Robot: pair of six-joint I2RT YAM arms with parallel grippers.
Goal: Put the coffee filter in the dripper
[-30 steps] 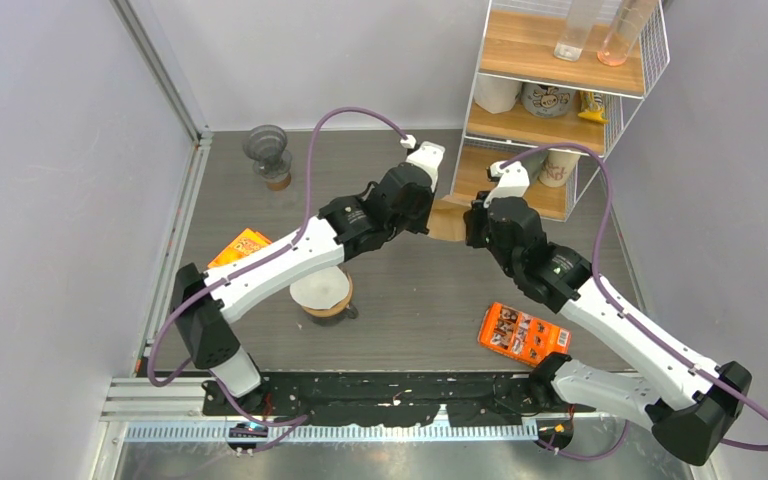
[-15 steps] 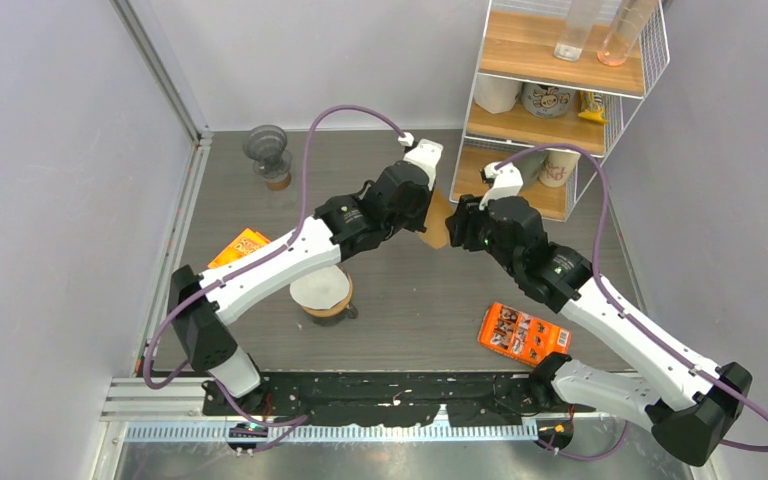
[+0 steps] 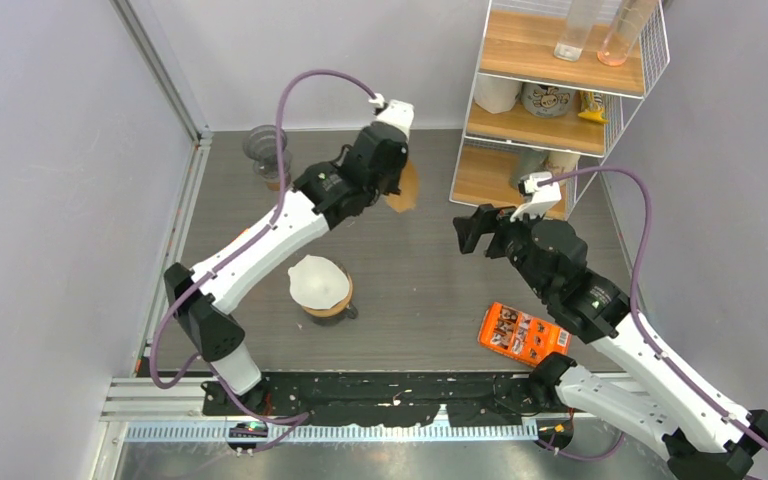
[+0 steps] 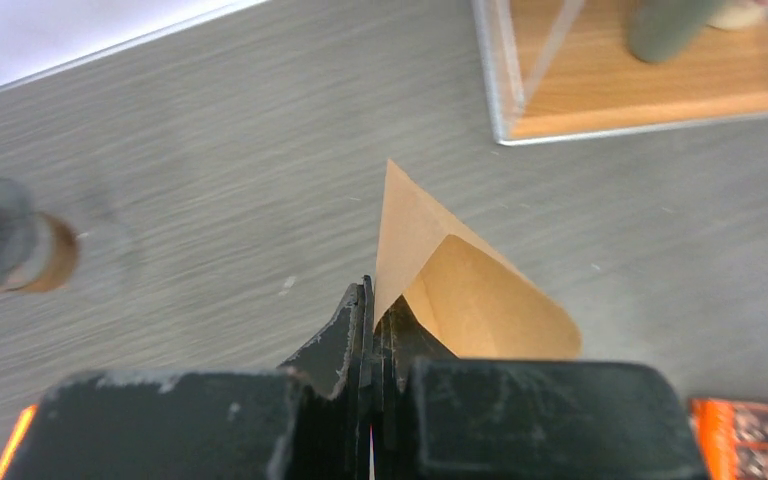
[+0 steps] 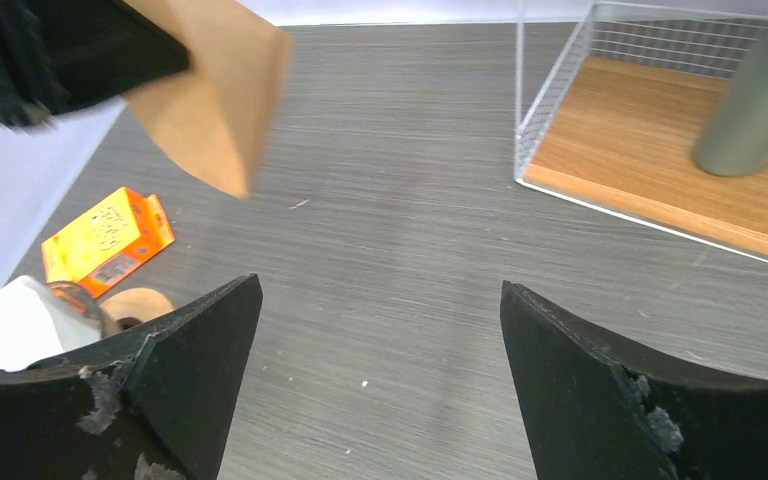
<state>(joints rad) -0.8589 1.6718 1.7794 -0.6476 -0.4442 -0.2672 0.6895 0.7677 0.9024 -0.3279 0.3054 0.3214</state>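
Left pincer (image 4: 370, 300), shut on the brown paper filter (image 4: 460, 290) in the upper middle of the overhead view, has the clear dripper (image 3: 318, 283) well apart toward the frame's upper left, nearer this arm than the wide-open right pincer (image 3: 470, 232).

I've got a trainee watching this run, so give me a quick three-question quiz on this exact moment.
1. True or false: the right gripper is holding the brown coffee filter.
2. Pick one. The clear dripper stands: A) on the wire shelf, B) on the table, C) between the right gripper's fingers.
3. Short answer: which gripper is shut on the filter?

Key
1. False: its jaws stand wide open and empty.
2. B
3. The left gripper, pinching the filter's edge above the table.
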